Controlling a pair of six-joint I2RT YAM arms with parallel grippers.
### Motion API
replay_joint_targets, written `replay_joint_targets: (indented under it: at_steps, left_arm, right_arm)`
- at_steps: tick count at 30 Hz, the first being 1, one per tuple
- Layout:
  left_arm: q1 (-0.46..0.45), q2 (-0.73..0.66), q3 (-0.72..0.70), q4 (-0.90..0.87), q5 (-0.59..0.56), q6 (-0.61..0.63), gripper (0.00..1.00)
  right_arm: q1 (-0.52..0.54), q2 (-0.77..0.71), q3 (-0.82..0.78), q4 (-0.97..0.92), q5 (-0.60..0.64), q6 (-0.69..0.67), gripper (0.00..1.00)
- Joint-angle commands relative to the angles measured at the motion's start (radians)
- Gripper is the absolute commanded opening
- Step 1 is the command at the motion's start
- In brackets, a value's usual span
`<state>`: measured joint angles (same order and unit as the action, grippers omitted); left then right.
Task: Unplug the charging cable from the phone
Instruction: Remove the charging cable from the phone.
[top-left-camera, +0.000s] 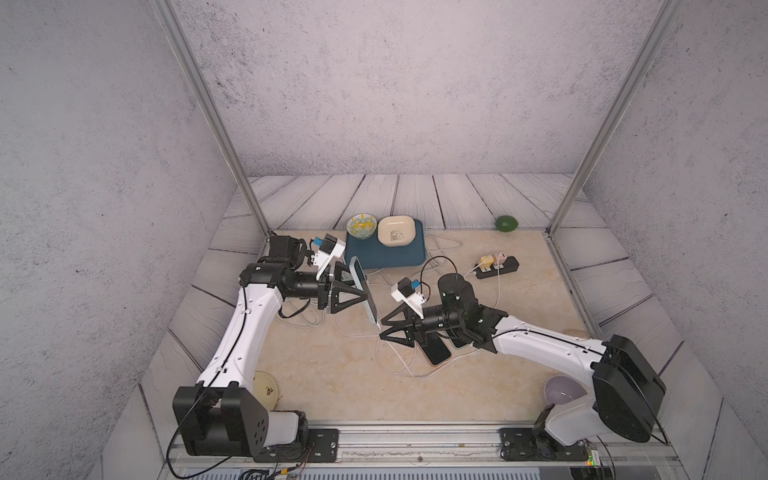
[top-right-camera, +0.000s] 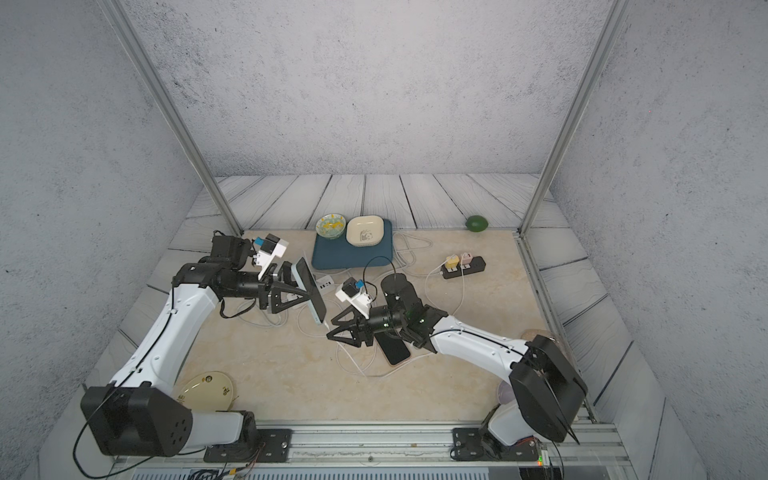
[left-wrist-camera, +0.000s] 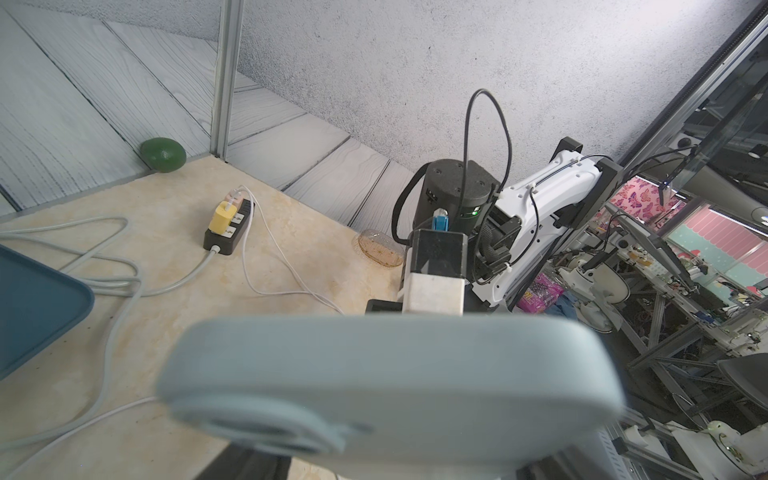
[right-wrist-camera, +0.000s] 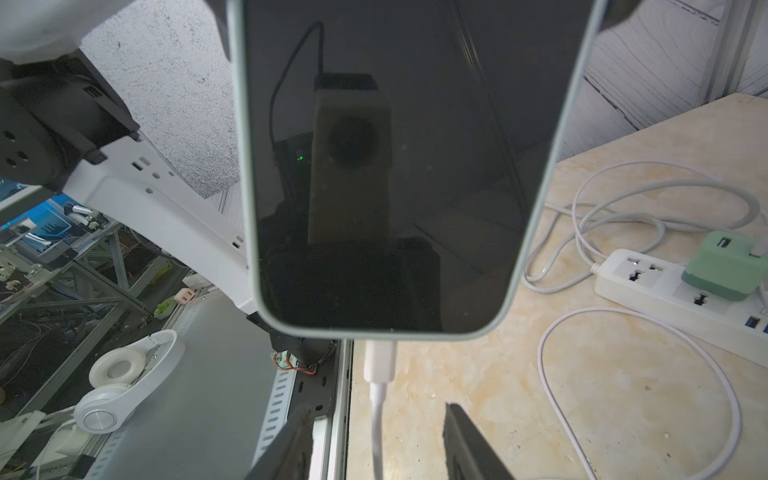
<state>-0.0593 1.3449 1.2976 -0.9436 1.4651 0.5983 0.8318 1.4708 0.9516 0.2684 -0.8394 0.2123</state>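
Left end effector grips the phone; right end effector spread, straddling the charging cable.

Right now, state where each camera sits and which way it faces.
Top views: above the robot's base, looking down at the table; left arm and right arm show, left gripper holding the phone.
Left wrist: behind the phone's back, facing the right arm and black power strip.
Right wrist: facing the phone's screen and plugged charging cable; right gripper straddles the cable.
Shared: both wrist views show the phone, opposite sides.
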Motion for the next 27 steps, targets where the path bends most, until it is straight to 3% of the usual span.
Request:
replay_joint_targets:
  at_steps: [1, 9, 16, 27]
  left_arm:
    - [-0.001, -0.028, 0.015, -0.019, 0.035, 0.016, 0.35]
    - [-0.001, -0.026, 0.016, -0.022, 0.036, 0.02, 0.35]
    - [-0.002, -0.026, 0.017, -0.027, 0.034, 0.026, 0.35]
    - [-0.002, -0.029, 0.017, -0.034, 0.031, 0.035, 0.35]
  right_arm:
    - [0.0, 0.004, 0.032, -0.005, -0.026, 0.023, 0.48]
    - [0.005, 0.034, 0.033, 0.084, -0.043, 0.11, 0.36]
    - [0.014, 0.05, 0.036, 0.081, -0.048, 0.107, 0.29]
    - [0.016, 0.043, 0.027, 0.086, -0.043, 0.095, 0.09]
